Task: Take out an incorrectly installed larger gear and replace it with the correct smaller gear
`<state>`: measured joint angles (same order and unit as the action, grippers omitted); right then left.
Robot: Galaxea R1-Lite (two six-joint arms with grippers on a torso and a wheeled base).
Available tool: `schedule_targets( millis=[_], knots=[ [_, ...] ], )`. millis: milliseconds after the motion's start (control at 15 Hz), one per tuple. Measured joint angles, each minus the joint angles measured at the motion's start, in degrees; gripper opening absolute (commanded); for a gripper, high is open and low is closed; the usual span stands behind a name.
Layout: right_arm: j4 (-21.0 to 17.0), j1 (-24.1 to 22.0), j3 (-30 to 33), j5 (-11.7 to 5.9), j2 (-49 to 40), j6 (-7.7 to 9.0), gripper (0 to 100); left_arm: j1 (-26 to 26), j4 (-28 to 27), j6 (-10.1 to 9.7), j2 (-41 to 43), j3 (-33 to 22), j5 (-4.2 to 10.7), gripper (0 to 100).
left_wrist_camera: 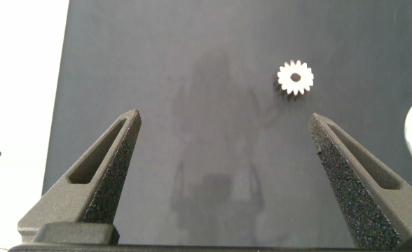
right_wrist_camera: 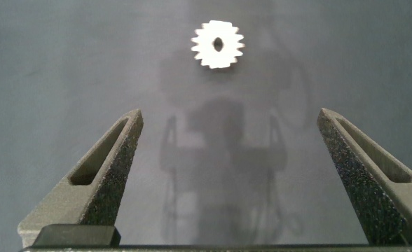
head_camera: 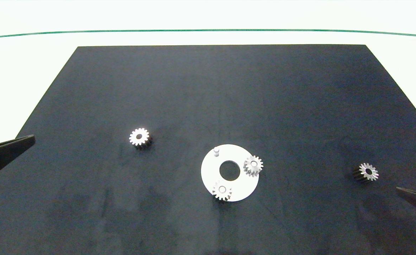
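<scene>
A matte black mat (head_camera: 229, 88) covers the white table, with open room on all sides of the flat white disc (head_camera: 211, 173), a ring with a round hole. Two toothed silver gears (head_camera: 253, 165) sit on the disc's rim, and a bare peg (head_camera: 216, 151) stands upright on it. The larger gear (head_camera: 139, 136) lies well left of the disc, the smaller gear (head_camera: 368, 172) well right. The left gripper (left_wrist_camera: 223, 175) and right gripper (right_wrist_camera: 227, 175) hover well above the mat's edges, foam-padded fingers spread wide, holding nothing.
</scene>
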<state>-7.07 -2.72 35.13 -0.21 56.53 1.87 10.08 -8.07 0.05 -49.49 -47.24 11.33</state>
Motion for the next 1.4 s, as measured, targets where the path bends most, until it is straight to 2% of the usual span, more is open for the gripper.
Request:
schedule_targets(
  millis=[133, 267, 400, 600, 800, 1067, 1400],
  knots=[
    [2.3, -4.4, 0.4, 1.83, 4.1, 0.09, 100, -0.8, 0.0, -0.51, 1.4, 0.1, 0.02, 100],
    [5.7, -6.6, 0.4, 2.90, 7.9, 0.13, 100, -1.1, 0.0, -0.62, 2.3, 0.2, 0.02, 100],
    [8.1, -7.2, 0.2, 3.78, 10.7, 0.15, 100, -1.2, -0.1, -0.67, 3.0, 0.4, 0.02, 100],
    [9.8, -7.1, -0.2, 7.45, 13.5, 0.50, 100, -1.2, -0.1, -0.65, 3.5, 0.9, 0.02, 100],
    [11.9, -6.0, -1.9, 7.78, 14.5, 1.71, 100, -1.2, 0.0, -0.65, 3.9, 2.2, 0.02, 100],
    [20.6, -5.2, -4.7, 7.45, 16.9, 1.93, 100, -1.2, 0.0, -0.65, 4.5, 2.8, 0.00, 100],
    [25.5, -5.2, -6.8, 7.36, 20.4, 2.04, 100, -1.2, 0.0, -0.65, 5.1, 3.5, 0.02, 100]
  ],
)
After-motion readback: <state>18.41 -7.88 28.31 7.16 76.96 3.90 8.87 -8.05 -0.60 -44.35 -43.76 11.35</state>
